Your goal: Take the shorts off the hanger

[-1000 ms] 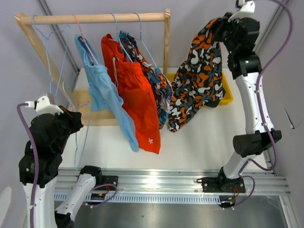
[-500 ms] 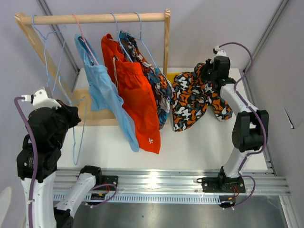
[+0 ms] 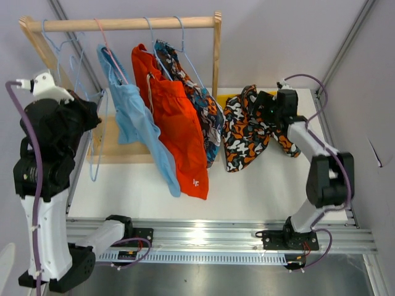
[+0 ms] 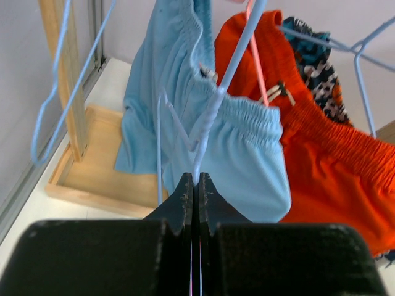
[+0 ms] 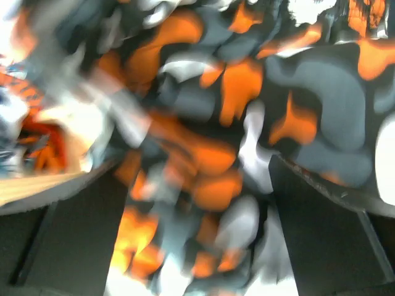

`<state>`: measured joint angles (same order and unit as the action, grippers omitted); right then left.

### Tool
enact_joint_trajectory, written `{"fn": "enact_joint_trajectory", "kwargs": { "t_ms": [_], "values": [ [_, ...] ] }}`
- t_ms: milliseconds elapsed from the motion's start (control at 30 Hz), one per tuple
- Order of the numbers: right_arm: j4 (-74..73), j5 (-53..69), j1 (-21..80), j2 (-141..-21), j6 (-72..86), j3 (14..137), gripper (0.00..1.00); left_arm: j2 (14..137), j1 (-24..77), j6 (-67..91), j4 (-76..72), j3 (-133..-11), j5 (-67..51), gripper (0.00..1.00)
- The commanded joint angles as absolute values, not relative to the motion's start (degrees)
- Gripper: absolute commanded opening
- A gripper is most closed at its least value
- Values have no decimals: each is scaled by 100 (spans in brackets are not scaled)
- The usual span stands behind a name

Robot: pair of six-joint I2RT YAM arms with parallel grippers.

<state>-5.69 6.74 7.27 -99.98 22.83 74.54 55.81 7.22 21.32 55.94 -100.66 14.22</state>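
Pinching a thin blue hanger [image 4: 213,108] in our left gripper [image 4: 192,185], we are holding the right gripper [image 5: 194,203], jaws spread, by the camouflage shorts [image 3: 244,132] lying far right; orange shorts [image 3: 179,132] are hanging on the rack [image 3: 123,24].

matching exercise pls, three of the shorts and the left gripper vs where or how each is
1 light blue fabric shorts
2 plain red-orange fabric shorts
3 orange-black-white camouflage fabric shorts
4 left gripper

A heaped at the right, off the wooden rail
B shut on a light blue wire hanger
C hanging between two other pairs
D leftmost pair on the rail

Pairs: 1-D, 2-C, 3-A, 4-B
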Motion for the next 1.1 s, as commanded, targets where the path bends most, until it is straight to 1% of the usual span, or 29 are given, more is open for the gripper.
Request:
{"fn": "enact_joint_trajectory", "kwargs": {
  "t_ms": [0, 33, 133, 167, 200, 233, 267, 333, 367, 433, 500, 600, 800, 833, 1067],
  "values": [
    [-149, 651, 1106, -8487, 2522, 6638, 99, 6063, 721, 1785, 5160, -10667, 1458, 0],
    [-132, 616, 1368, -8220, 2514, 6157, 99, 6282, 712, 1662, 5011, -10740, 1572, 0],
    [-88, 414, 1835, -7183, 2566, 5425, 99, 6748, 712, 1469, 4878, -11143, 1757, 0],
    [-70, 343, 2159, -6937, 2584, 4953, 99, 6872, 712, 1433, 4852, -11353, 1801, 0],
    [-18, 264, 2336, -6500, 2662, 4739, 99, 6995, 703, 1398, 4843, -11469, 1810, 0],
    [156, 264, 2512, -6312, 2698, 4520, 99, 7240, 694, 1345, 4851, -11835, 1802, 0],
    [236, 264, 2897, -6145, 2742, 4170, 99, 7355, 694, 1327, 4895, -11961, 1758, 0],
    [98, 54, 3338, -5794, 2786, 3921, 99, 7645, 677, 1275, 4904, -12311, 1758, 0],
    [36, -95, 3784, -5688, 2777, 3868, 99, 7716, 677, 1274, 4887, -12383, 1775, 0],
    [-104, -464, 4138, -5425, 2804, 3736, 99, 7848, 633, 1266, 4843, -12585, 1819, 0],
    [-228, -562, 4506, -5283, 2812, 3665, 99, 8103, 511, 1318, 4877, -12874, 1618, 0],
    [-421, -641, 4745, -5072, 2812, 3577, 99, 8490, 387, 1336, 4948, -13375, 1565, 0],
    [-738, -659, 4860, -4606, 2970, 3340, 99, 8911, 18, 1467, 4799, -13447, 1284, 0],
    [-799, -642, 4886, -4553, 2997, 3279, 99, 8982, -174, 1476, 4755, -13456, 1118, 0],
    [-984, -668, 4966, -4184, 3155, 3094, 99, 9545, -413, 1547, 4746, -13526, 984, 0]
  ]
}}
